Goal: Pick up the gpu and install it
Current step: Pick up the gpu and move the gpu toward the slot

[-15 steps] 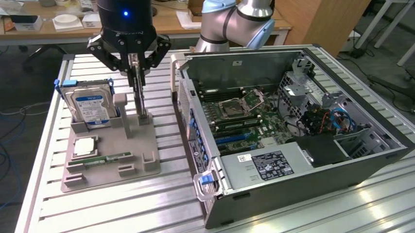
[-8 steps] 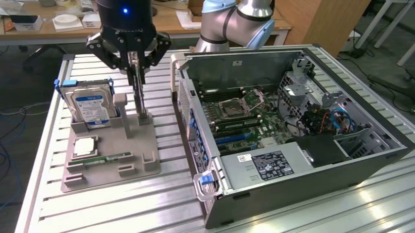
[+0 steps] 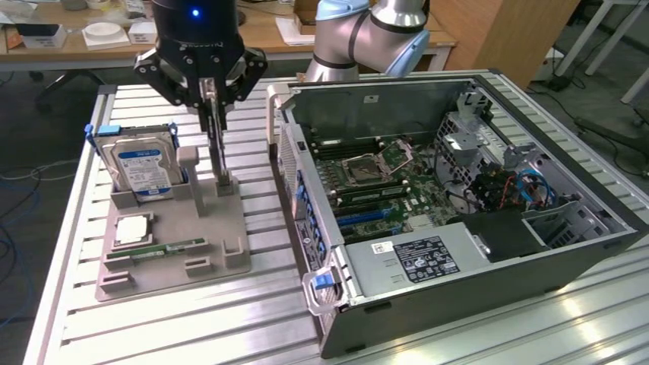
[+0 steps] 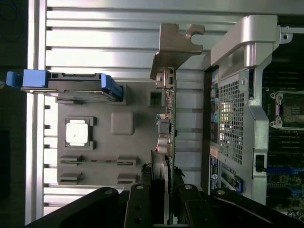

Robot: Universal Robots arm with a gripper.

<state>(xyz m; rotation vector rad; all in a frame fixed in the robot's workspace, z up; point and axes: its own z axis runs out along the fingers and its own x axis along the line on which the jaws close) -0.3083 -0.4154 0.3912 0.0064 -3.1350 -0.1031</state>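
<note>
Tabletop [image 3: 203,334]: slatted aluminium. Two items rest directly on it: a grey parts holder [image 3: 218,224] toward the exterior view's left, and an open computer case [image 3: 457,304] to its right, with a gap between.

You see the gpu [image 3: 216,152] standing upright on edge: a thin dark card with a grey metal bracket, gripped at its upper end, above the grey holder [image 3: 172,251].

I read the table [image 3: 163,327] as ribbed bare metal with a streaky shine. The tray [image 3: 218,224] looks matt grey plastic. The gpu [image 4: 173,104] bracket: dull grey metal. The case [image 3: 476,289]: dark smooth metal, perforated side.
</note>
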